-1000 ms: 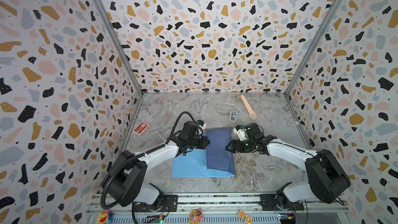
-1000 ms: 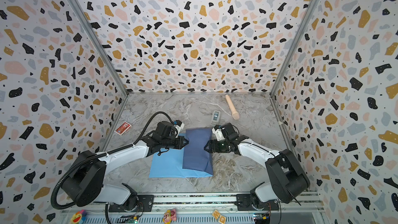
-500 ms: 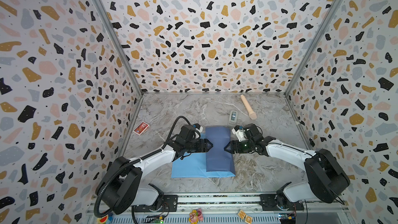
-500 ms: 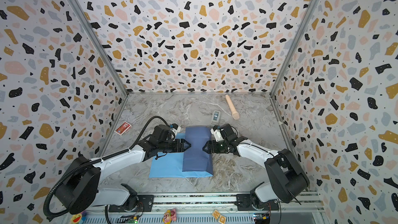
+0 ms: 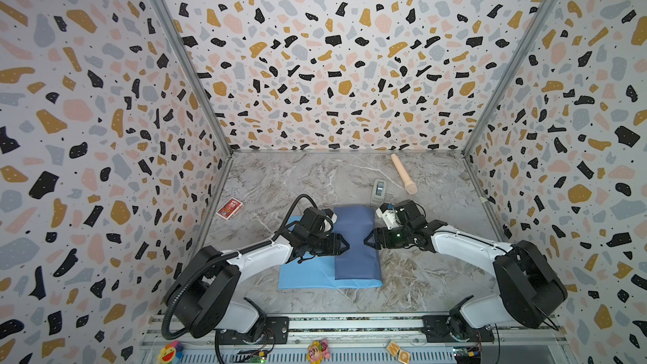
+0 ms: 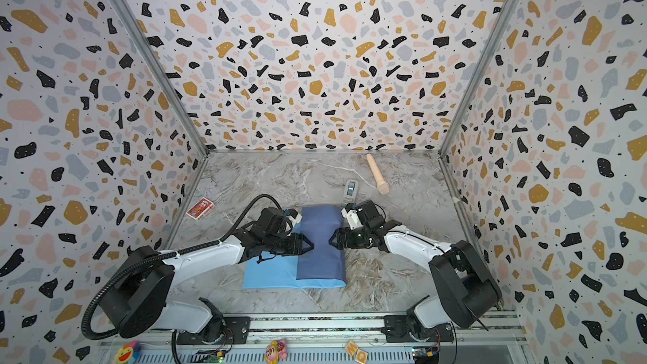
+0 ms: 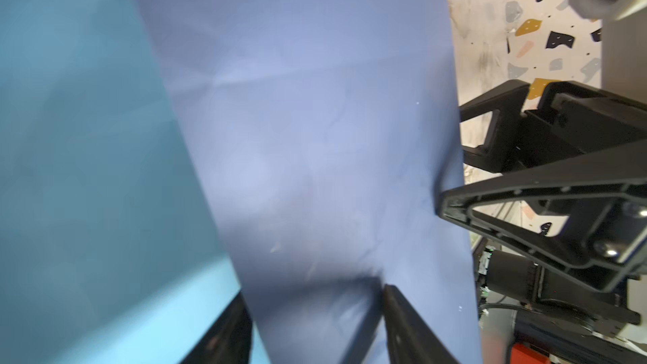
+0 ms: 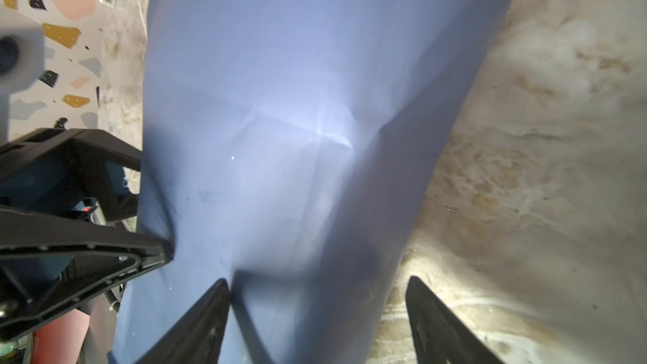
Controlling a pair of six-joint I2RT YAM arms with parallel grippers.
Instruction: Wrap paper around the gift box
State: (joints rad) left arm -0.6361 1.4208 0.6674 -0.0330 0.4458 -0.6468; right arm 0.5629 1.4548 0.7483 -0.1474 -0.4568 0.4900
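The paper (image 5: 308, 276) lies on the table, light blue face up. Its duller dark blue flap (image 5: 355, 225) is folded flat over the right half. The gift box is hidden; a raised square outline shows under the flap (image 8: 280, 155). In both top views my left gripper (image 5: 346, 245) meets the flap's left edge and my right gripper (image 5: 366, 239) its right edge, tips facing each other. The left gripper (image 7: 315, 292) is open, one finger on the flap, the other by the light face (image 7: 87, 134). The right gripper (image 8: 317, 280) is open astride the flap's edge.
A red card pack (image 5: 229, 208) lies at the left by the wall. A grey tape dispenser (image 5: 378, 191) stands just behind the paper, and a tan wooden rod (image 5: 403, 174) lies behind it. Patterned walls close in three sides.
The left gripper has let go of the flap, which now lies straight and flat. It has moved nearer the front, to the flap's middle. The right gripper has barely moved.
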